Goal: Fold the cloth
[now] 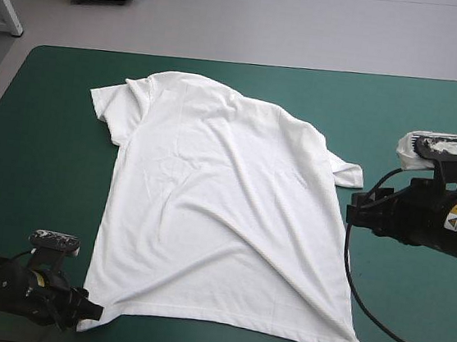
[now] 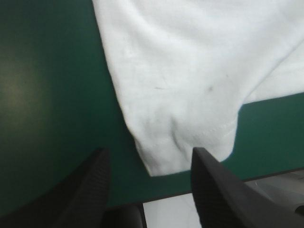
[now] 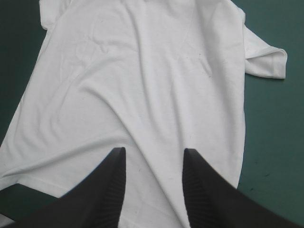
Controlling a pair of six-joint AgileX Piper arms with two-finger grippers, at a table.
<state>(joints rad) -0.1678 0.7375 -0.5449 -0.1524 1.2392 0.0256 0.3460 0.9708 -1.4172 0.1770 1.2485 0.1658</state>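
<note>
In the high view the left gripper [image 1: 90, 314] of two broad black fingers is one dark mass at the near left hem corner of the white short-sleeved T-shirt [image 1: 224, 212]; its fingertips cannot be made out there. The right gripper [image 1: 356, 212] has its fingers lost against its own dark wrist. In the right wrist view the far sleeve [image 3: 47, 14] is cut off by the picture's edge.

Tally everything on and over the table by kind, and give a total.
T-shirt, white: 1
Grippers, black-fingered: 2 (left gripper, right gripper)
Table, teal-green cover: 1
Total: 4
</note>
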